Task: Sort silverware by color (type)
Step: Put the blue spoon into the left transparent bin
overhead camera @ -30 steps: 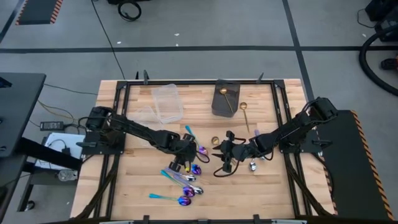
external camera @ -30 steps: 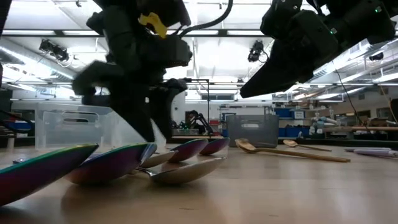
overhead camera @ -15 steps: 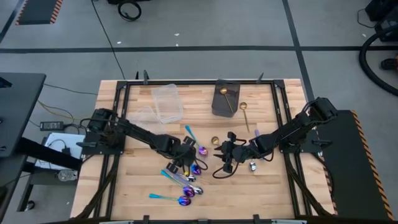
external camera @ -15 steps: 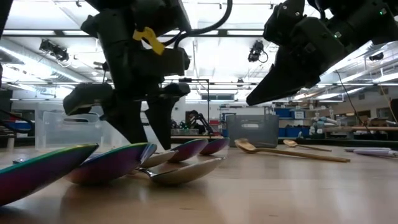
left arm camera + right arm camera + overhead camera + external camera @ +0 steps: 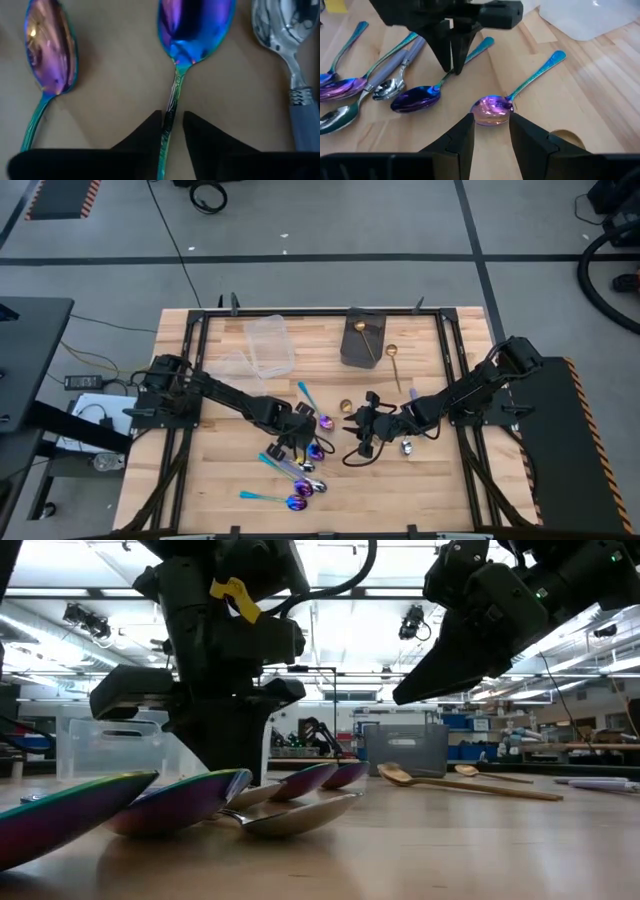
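1. Table [image 5: 220,480]: a wooden top carrying a clear tub [image 5: 268,345] and a dark grey box [image 5: 362,336] at the far side, with the spoons scattered in the middle and nearer the front edge.
2. Spoons: an iridescent teal-handled cluster [image 5: 300,475] lies packed together with a lilac-handled one [image 5: 292,75]; gold ones lie by the box [image 5: 393,360]. Sorting looks barely begun.
3. Risk: the handles lie close and flat on the wood, so the fingers could slide off the thin stem, or drag a neighbouring spoon along. The other arm sits near, and a lift toward it could cause a collision.
4. Left end effector [image 5: 171,127]: down at the table over the cluster, fingers nearly closed, straddling the teal stem of one iridescent spoon [image 5: 192,30]. I cannot tell whether they pinch it yet.
5. Right end effector [image 5: 491,131]: raised well above the table, fingers parted a little and holding nothing, aimed at another iridescent spoon [image 5: 492,109].
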Motion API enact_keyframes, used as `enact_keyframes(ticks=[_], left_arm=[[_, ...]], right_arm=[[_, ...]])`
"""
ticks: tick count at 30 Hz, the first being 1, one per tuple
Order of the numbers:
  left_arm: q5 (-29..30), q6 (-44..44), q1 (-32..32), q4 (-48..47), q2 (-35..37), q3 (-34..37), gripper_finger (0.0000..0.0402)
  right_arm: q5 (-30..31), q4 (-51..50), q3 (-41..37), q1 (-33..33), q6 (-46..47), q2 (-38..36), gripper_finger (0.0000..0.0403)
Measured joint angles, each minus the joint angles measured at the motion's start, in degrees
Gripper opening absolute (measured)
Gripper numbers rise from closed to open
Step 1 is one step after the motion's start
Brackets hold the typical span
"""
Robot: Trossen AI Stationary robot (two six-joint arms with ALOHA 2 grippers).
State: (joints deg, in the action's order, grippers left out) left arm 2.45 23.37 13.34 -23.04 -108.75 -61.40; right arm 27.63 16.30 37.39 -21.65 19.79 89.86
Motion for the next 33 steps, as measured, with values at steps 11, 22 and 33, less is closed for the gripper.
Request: enact_keyframes(ticks=[11,22,33], left_arm=[[5.8,0.4,2.6,-1.4,0.0,0.1,0.0016],[12.5,-5.5,4.5,-5.9,5.4,0.6,0.0015],[15.6,-7.4,4.6,-10.7,7.3,0.5,0.0014]], right_arm=[[-0.1,0.0,0.0,0.0,-0.6,0.0,0.0133],[0.9,1.9,0.0,0.5,-4.6,0.0,0.0133],[1.5,1.8,0.0,0.9,-6.0,0.0,0.0133]])
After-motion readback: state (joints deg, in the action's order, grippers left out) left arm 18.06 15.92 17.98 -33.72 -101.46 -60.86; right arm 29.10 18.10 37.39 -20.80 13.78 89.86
